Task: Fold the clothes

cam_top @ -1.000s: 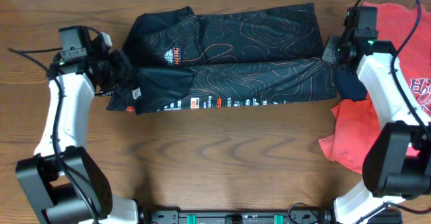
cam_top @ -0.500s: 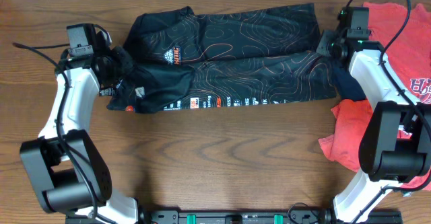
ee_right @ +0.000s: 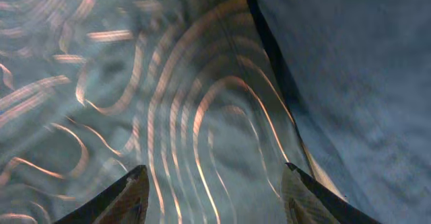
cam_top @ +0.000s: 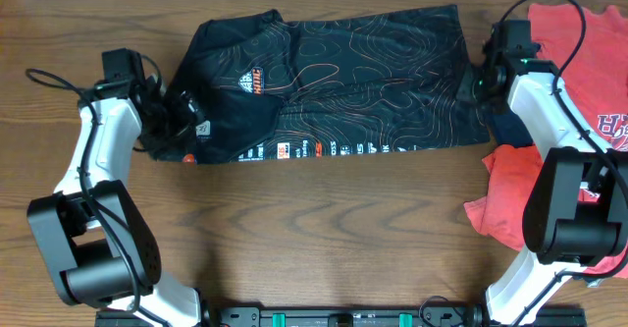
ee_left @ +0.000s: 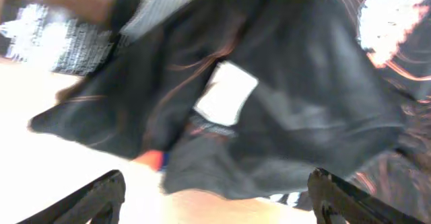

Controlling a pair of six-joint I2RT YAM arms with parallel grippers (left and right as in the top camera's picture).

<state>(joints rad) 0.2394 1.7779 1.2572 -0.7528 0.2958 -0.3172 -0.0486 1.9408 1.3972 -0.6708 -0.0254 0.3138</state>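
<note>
The clothes, a black jersey with orange contour lines, lie folded lengthwise across the far half of the table. My left gripper is at the jersey's left end, jaws wide apart. In the left wrist view the gripper is open with nothing between its fingers, and the crumpled jersey with a white tag lies just ahead. My right gripper hovers at the jersey's right end. In the right wrist view it is open over flat jersey fabric.
A red T-shirt lies at the far right and reaches down to the table's right edge. A navy garment lies between it and the jersey and also shows beside the right gripper. Bare wood table fills the near half.
Both grippers have gone from shut to open and let go of the jersey's ends. The right gripper has moved slightly toward the near edge. The jersey's near layer has settled flat.
</note>
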